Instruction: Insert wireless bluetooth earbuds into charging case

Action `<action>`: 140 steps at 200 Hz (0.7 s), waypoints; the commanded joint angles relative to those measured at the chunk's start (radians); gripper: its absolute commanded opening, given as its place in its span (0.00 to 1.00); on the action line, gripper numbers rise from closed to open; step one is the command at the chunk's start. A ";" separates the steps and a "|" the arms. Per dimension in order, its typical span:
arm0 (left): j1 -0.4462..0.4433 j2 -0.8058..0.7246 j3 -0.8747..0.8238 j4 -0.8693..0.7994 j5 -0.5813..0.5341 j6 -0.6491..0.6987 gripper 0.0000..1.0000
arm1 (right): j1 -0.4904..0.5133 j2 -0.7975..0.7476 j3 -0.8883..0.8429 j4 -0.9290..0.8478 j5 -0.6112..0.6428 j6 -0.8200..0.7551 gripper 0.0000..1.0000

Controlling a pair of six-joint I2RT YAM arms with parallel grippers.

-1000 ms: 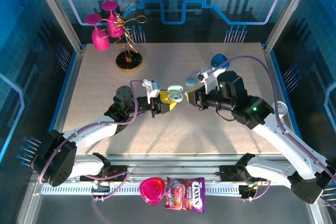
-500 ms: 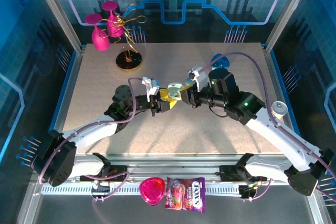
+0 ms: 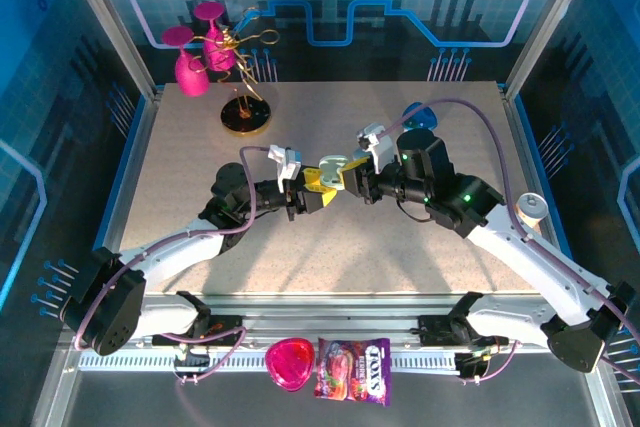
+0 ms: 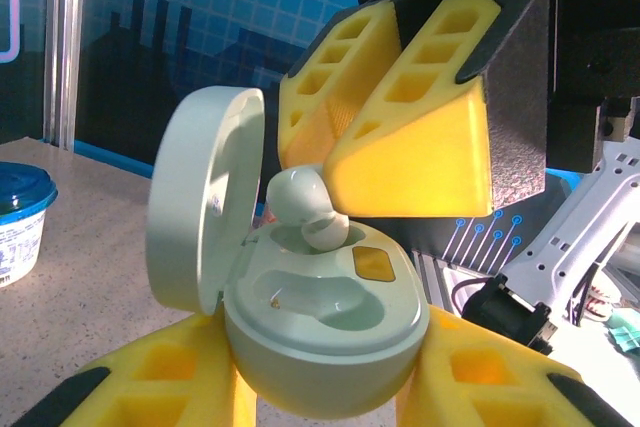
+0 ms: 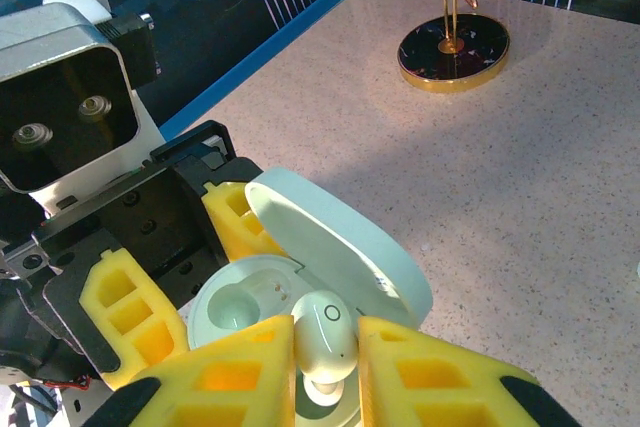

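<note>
Candy bag (image 3: 353, 371): laid on the near rail in front of the arm bases. The brand "FOX'S" can be read; the smaller print is too fine.
Pink object (image 3: 289, 363): set just beside the bag on its left. No writing is seen.
Left gripper (image 3: 318, 192): clamped on the charging case (image 4: 320, 317), which is held off the table (image 3: 200, 157) near its middle. The grip is taken on the lower shell from both sides.
Case lid (image 4: 200, 207): hinged open and standing nearly upright. A line of small print is carried on its inner face but is not legible.
Near socket (image 4: 305, 292): empty.
Right gripper (image 5: 322, 372): closed on one earbud (image 5: 323, 337), which is pinched between the yellow fingers directly over the case.
Earbud position: its lower end is at the mouth of the far socket, and the bud is tilted. It is judged not fully seated.
Earbud marking: a small ring is seen on its top face; no lettering.
Done: case opened and presented; first earbud brought to its socket.
Left, by judgement: seat and release this earbud, fill the empty socket, then close the lid.
Blue-lidded tub (image 4: 15, 217): stood on the table beyond the case. Its label print is unreadable.
Gold stand (image 3: 244, 115): at the far left of the table, unlabelled.
</note>
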 commanded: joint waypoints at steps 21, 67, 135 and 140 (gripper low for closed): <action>-0.005 0.005 0.013 0.059 0.021 -0.016 0.28 | 0.009 0.002 -0.015 0.013 0.017 -0.028 0.21; -0.004 0.003 0.007 0.065 0.014 -0.013 0.28 | 0.008 -0.011 -0.020 0.009 -0.010 -0.030 0.23; -0.004 0.008 -0.008 0.100 0.020 0.003 0.28 | 0.007 -0.075 -0.035 0.037 -0.005 -0.010 0.44; -0.002 0.008 -0.013 0.107 0.016 0.008 0.28 | 0.007 -0.084 -0.041 0.046 -0.006 -0.010 0.47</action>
